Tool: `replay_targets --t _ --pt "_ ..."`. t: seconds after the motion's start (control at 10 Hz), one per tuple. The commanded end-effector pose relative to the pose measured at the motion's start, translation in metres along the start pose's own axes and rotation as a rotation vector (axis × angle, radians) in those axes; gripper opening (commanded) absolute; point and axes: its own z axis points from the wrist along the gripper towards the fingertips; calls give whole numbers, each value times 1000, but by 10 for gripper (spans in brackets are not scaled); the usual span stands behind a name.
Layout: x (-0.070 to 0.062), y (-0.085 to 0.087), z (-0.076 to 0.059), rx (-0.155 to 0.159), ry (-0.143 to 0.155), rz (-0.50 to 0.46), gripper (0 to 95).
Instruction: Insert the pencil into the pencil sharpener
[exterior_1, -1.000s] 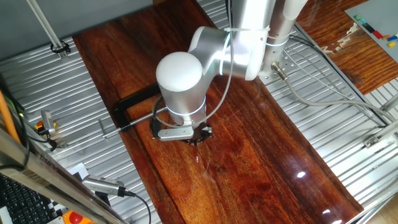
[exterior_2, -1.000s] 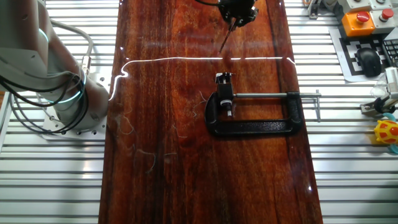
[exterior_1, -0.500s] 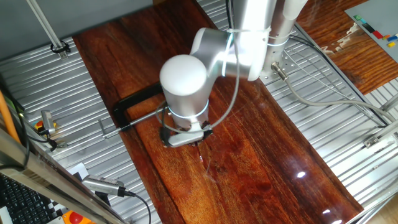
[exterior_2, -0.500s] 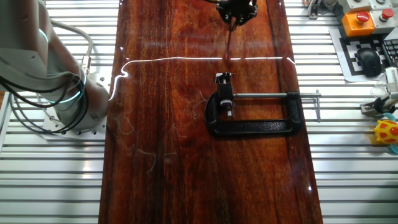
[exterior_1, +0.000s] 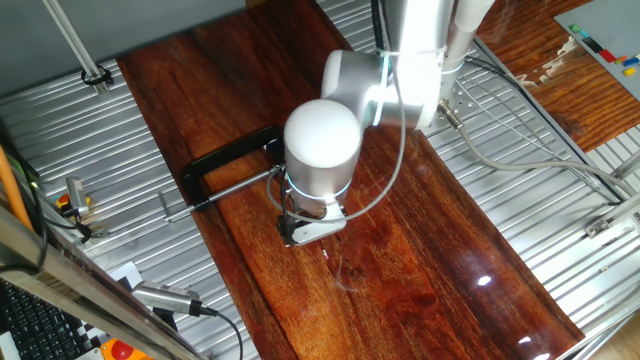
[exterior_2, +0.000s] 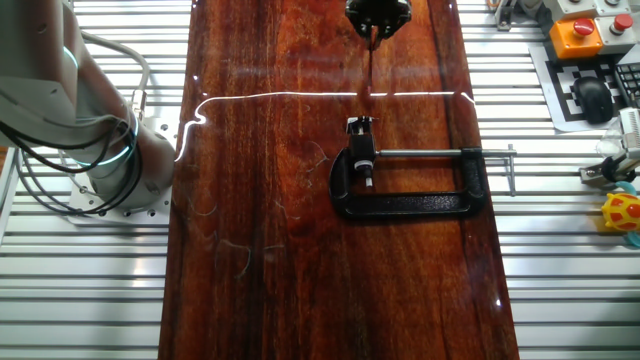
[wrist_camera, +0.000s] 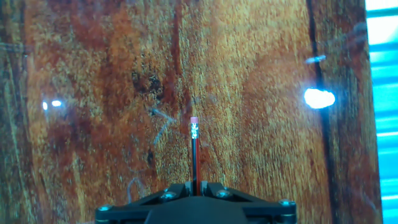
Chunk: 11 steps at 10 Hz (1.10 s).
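Turning the pencil in place above the bench

Our gripper (wrist_camera: 194, 186) has its jaws closed on the pencil (wrist_camera: 194, 152) above the bench (exterior_2: 270, 200); next we must align its tip with the pencil sharpener (exterior_2: 359, 126) in the clamp (exterior_2: 410, 185).

In one fixed view the arm (exterior_1: 322, 150) has moved to the right and a little down the wooden table (exterior_1: 450, 250), so more of the black clamp (exterior_1: 225, 165) is now uncovered than one second ago. In the other fixed view the gripper (exterior_2: 377, 14) has shifted slightly, and the pencil (exterior_2: 369, 68), slanted before, now hangs almost straight toward the pencil sharpener (exterior_2: 358, 126).
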Motion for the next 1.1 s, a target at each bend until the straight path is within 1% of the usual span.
replay_targets --t 0.1,0.3,0.5,0.6,0.8,1.1 --pt "3 3 3 -19 -42 136 0" --pt "4 5 4 -19 -37 110 0" --pt "5 6 4 -20 -37 89 0" --pt "7 8 5 -21 -42 77 0" --pt "7 9 6 -20 -40 66 0" --pt "8 9 6 -20 -51 26 0"
